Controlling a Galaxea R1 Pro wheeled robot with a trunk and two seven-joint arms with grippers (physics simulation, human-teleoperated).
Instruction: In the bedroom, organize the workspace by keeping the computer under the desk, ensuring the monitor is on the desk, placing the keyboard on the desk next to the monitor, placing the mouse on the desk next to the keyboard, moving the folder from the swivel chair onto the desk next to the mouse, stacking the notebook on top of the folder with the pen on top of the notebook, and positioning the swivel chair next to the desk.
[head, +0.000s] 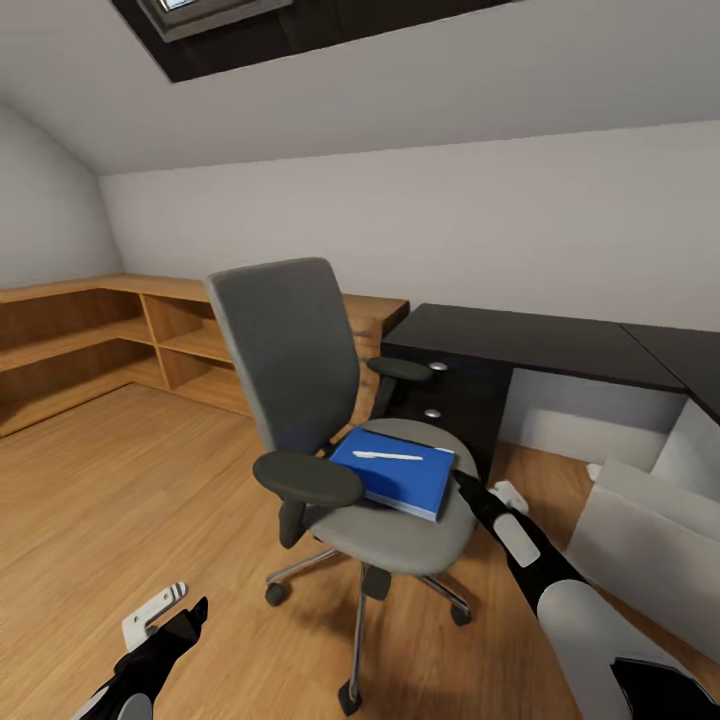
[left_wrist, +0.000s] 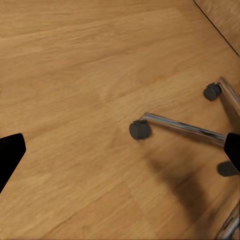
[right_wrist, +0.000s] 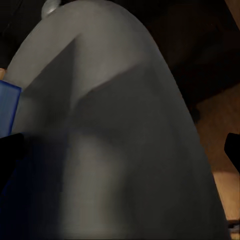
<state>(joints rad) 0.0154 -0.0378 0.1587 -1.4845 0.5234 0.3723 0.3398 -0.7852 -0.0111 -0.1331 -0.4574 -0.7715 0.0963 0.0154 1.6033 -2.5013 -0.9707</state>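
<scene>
The swivel chair (head: 300, 370) stands in the middle of the floor, left of the black desk (head: 520, 335). On its grey seat (right_wrist: 130, 150) lies the blue notebook (head: 395, 470), with the white pen (head: 388, 457) on its cover. My right gripper (head: 468, 487) is open at the seat's right edge, just beside the notebook (right_wrist: 7, 107). A darker grey flat patch (right_wrist: 75, 100) adjoins the notebook; I cannot tell whether it is the folder. My left gripper (head: 172, 613) hangs open low over the floor. The light grey computer (head: 640, 535) sits at the right. Monitor, keyboard and mouse are out of view.
Low wooden shelving (head: 90, 340) runs along the left wall under a sloped ceiling. The desk's dark drawer unit (head: 450, 400) is right behind the chair. In the left wrist view the chair's chrome base and castors (left_wrist: 140, 130) lie close by on the wooden floor (left_wrist: 75, 75).
</scene>
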